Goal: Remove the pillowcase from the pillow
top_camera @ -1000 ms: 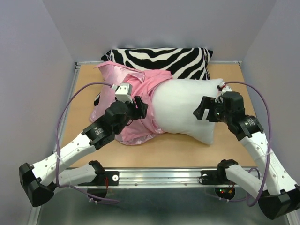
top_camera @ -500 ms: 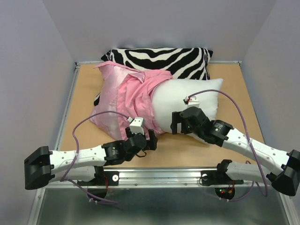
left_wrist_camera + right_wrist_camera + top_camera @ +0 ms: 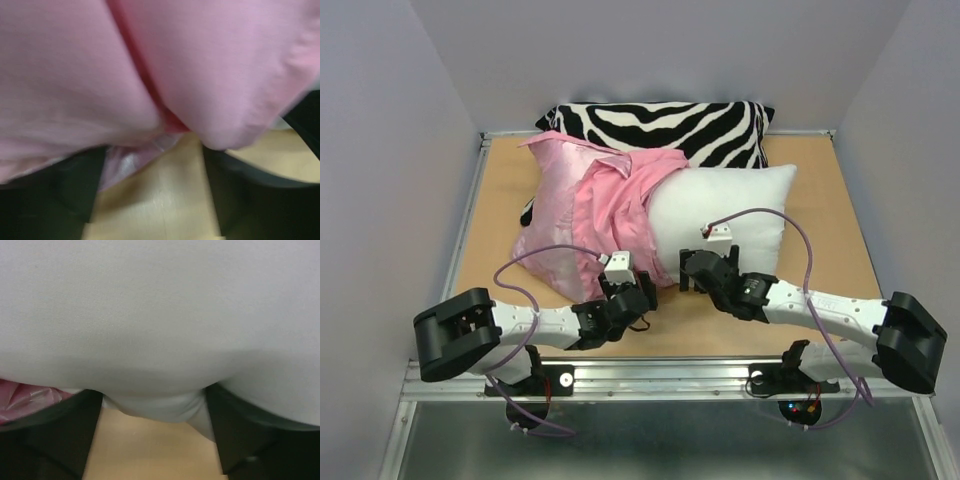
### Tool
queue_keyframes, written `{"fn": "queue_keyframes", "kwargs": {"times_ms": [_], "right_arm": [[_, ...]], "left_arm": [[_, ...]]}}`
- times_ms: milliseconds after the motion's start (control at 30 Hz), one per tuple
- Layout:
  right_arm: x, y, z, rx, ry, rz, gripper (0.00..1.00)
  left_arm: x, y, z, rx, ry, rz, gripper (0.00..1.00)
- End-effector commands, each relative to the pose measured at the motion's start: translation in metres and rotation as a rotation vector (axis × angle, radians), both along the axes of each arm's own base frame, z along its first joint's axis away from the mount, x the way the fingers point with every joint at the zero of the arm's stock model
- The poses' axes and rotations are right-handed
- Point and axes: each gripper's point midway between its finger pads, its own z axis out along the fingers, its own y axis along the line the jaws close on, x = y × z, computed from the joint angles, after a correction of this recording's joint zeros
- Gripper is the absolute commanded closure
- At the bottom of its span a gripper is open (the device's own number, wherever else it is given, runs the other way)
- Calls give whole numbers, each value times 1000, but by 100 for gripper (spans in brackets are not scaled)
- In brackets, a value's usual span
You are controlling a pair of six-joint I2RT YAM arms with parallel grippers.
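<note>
The pink pillowcase [image 3: 590, 210] covers the left part of the white pillow [image 3: 730, 205]; the pillow's right half is bare. My left gripper [image 3: 632, 292] is low at the near edge of the pillowcase [image 3: 165, 75], jaws open, pink fabric bulging just ahead between the fingers [image 3: 65, 190]. My right gripper [image 3: 692, 270] is low at the pillow's near edge [image 3: 160, 325], jaws open, with white fabric pushing in between the fingers [image 3: 240, 430]. A bit of pink shows at the left of the right wrist view [image 3: 25, 397].
A zebra-striped pillow [image 3: 660, 125] lies behind the white pillow along the back wall. The wooden table [image 3: 820, 160] is walled in on the left, right and back. A metal rail [image 3: 670, 375] runs along the near edge.
Both arms have dropped and stretched low along the table toward the near edge of the pillow. The left gripper came off the pillowcase top; the right came down from above the pillow's right half.
</note>
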Motion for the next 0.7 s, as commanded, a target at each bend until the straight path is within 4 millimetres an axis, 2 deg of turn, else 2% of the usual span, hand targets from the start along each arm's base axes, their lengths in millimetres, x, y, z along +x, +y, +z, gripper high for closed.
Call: {"fn": "queue_keyframes", "kwargs": {"times_ms": [0,33,133,167,267,300,400,433,533,600,633,667], "right_arm": [[13,-5,-6,-4,-59,-74,35],[17,-2,2,6,-74,-77,52],[22,4,17,8,-102,-63,84],[24,8,31,24,-115,-52,89],[21,8,50,31,-109,-42,99],[23,13,72,76,-125,-36,100],[15,13,105,118,-126,7,99],[13,15,124,138,-133,17,100],[10,17,157,164,-140,48,100],[10,19,163,161,-135,61,99],[10,21,169,162,-135,65,99],[10,23,170,167,-130,74,99]], "left_arm": [[28,-1,23,-78,-76,107,39],[30,-1,26,-68,-94,100,63],[35,2,35,-54,-115,101,93],[34,6,36,-38,-111,105,100],[30,18,48,-9,-106,112,100],[27,20,55,-9,-114,115,100],[18,32,73,-12,-115,100,100],[14,35,82,-12,-116,79,100],[5,24,91,-24,-98,-19,99],[-1,17,93,-10,-94,-74,68],[-6,11,91,8,-88,-119,47],[-9,9,88,21,-81,-129,42]]}}
